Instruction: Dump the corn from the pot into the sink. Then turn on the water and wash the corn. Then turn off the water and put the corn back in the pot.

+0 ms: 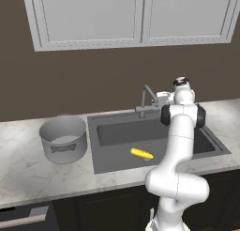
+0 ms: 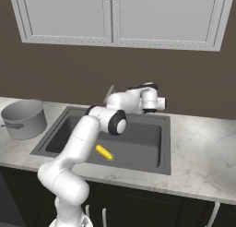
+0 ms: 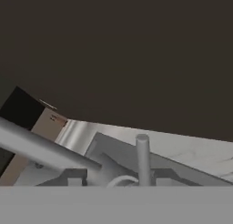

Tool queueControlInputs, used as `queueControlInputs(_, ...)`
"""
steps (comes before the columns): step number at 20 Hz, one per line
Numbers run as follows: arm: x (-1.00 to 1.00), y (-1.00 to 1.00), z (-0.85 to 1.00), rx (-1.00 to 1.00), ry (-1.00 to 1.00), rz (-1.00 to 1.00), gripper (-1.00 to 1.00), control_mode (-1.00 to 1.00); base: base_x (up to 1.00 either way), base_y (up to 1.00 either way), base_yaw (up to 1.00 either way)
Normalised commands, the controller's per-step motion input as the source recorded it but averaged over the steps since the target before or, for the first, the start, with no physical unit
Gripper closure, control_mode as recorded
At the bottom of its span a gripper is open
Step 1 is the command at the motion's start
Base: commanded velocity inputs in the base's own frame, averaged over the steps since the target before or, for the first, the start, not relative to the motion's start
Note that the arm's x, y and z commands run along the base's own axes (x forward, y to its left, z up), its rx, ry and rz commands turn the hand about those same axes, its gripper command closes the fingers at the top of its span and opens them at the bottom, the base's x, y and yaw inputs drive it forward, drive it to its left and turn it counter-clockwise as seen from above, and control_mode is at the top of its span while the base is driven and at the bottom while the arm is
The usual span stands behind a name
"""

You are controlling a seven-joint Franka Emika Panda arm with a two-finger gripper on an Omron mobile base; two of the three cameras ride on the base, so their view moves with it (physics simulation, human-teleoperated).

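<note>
Hand view, near to far: faucet lever (image 3: pixel 143 158) upright just ahead of fingers, spout (image 3: pixel 41 148) slanting across beside it, wall beyond. Finger spread impossible to tell; nothing seen held. Corn (image 1: pixel 141 154) lying on sink (image 1: pixel 108 165) floor, below and short of fingers; pot (image 1: pixel 63 138) well off to one side on counter. Step judged: water control at faucet. Next: nudge lever.

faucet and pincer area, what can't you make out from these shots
- Pincer: open or shut cannot be told. In the left base view the arm's own wrist covers it beside the faucet; the hand view does not settle it.
- Faucet spout: in the right base view the forearm hides most of it.
- Sink drain: not visible in either base view, the arm crosses the basin.
- Water running or not: too fine to tell.
- Corn and pot are plainly visible.
</note>
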Motion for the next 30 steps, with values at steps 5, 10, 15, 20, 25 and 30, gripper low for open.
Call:
queueControlInputs(5,-0.41,-0.12,0.21,-0.07,0.00,0.00,-1.00,-1.00,0.00,0.00,0.00)
queueControlInputs(10,-0.49,0.01,0.40,-0.09,0.00,0.00,-1.00,-1.00,0.00,0.00,0.00)
queueControlInputs(15,-0.65,0.01,0.35,-0.15,-0.01,0.00,-1.00,-1.00,0.00,0.00,0.00)
queueControlInputs(20,-0.58,0.17,0.30,-0.18,0.00,0.00,-1.00,-1.00,0.00,0.00,0.00)
queueControlInputs(25,-0.55,0.14,0.32,-0.18,0.00,0.00,-1.00,-1.00,0.00,0.00,0.00)
queueControlInputs(30,-0.54,0.00,0.34,-0.14,0.00,0.00,-1.00,-1.00,0.00,0.00,0.00)
